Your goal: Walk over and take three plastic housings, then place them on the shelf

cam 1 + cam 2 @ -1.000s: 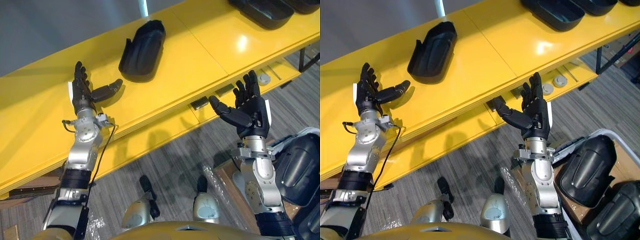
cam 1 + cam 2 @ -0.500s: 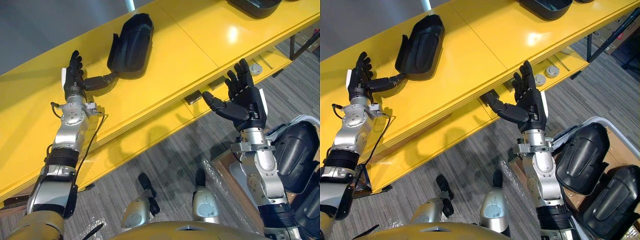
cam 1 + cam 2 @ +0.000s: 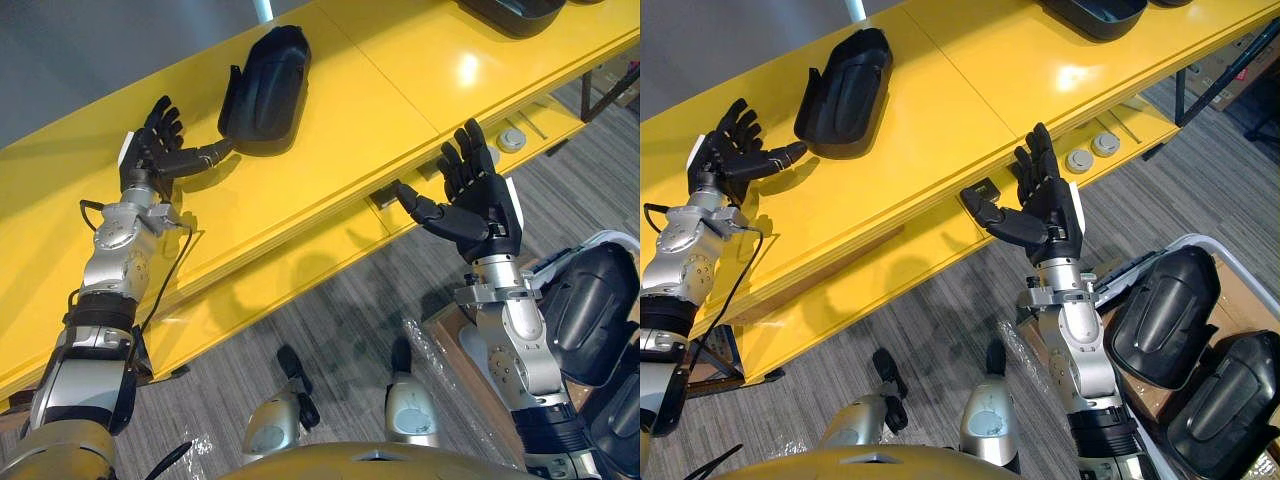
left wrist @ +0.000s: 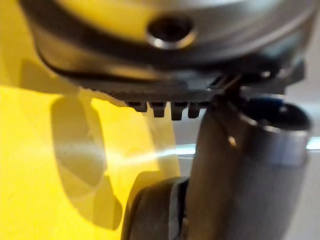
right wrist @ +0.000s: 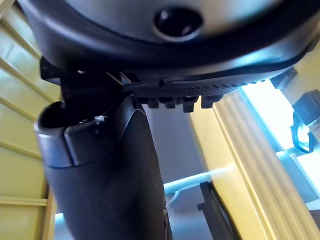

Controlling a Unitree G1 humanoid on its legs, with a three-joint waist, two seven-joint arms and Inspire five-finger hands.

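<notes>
A black plastic housing point(image 3: 265, 90) lies on the yellow shelf point(image 3: 350, 110), hollow side up. My left hand point(image 3: 155, 152) is open over the shelf just left of it, thumb tip close to the housing's near end, holding nothing. My right hand point(image 3: 475, 200) is open in the air in front of the shelf's edge, empty. More black housings point(image 3: 1160, 315) lie in a bin at the lower right. Another housing point(image 3: 1095, 15) rests on the shelf at the far right. In the left wrist view the housing's edge point(image 4: 150, 210) shows beside my thumb.
A lower yellow ledge point(image 3: 300, 275) runs under the shelf top, with small round parts point(image 3: 1092, 150) and a dark bracket point(image 3: 980, 190) on it. Grey carpet floor point(image 3: 340, 320) lies between me and the shelf. A box with housings point(image 3: 1230, 400) stands at my right.
My left hand has shifted and turned a little beside the housing, its fingers still spread. My right hand has hardly moved. The housing stays put.
</notes>
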